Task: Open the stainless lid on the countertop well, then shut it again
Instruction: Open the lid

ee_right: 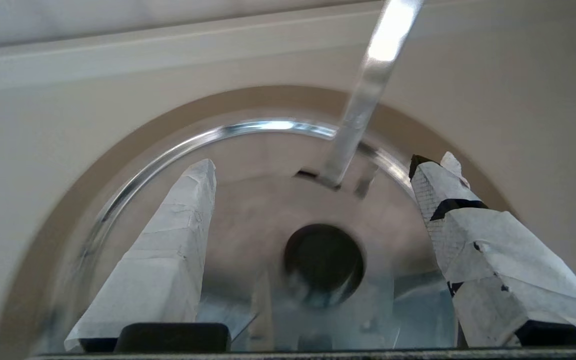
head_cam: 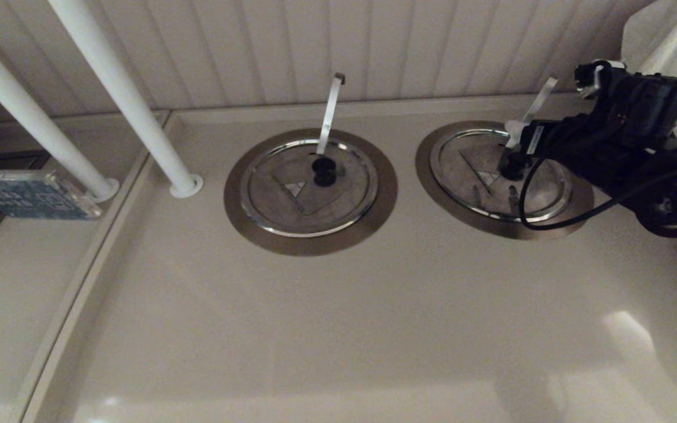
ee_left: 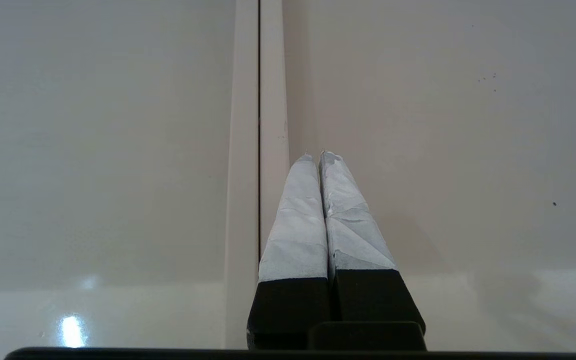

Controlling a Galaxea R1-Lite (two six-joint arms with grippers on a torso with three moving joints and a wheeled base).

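Currently the right gripper (head_cam: pixel 512 154) hangs over the stainless lid (head_cam: pixel 479 176), which lies flat and closed in the countertop well (head_cam: pixel 573 211) on the right side of the counter (head_cam: pixel 338 305). Its fingers (ee_right: pixel 168 250) are spread wide, one on each side of the black knob (ee_right: pixel 324 261) at the lid's centre, with a clear gap to the knob on both sides. Whether the fingertips touch the lid surface cannot be told. The flat handle (ee_right: pixel 368 90) with a straight tip leans up out of the lid just behind the knob, toward the back wall. A wedge-shaped reflection (head_cam: pixel 479 167) shows on the lid face.

To the left, well apart, sits a second lid (head_cam: pixel 291 200) in its own steel ring, closed, its handle (head_cam: pixel 329 111) ending in a hooked tip.

Left gripper (ee_left: pixel 318 155): out of the head view; the wrist view shows its taped fingers pressed together, holding nothing, above the pale counter beside a raised seam (ee_left: pixel 258 125).
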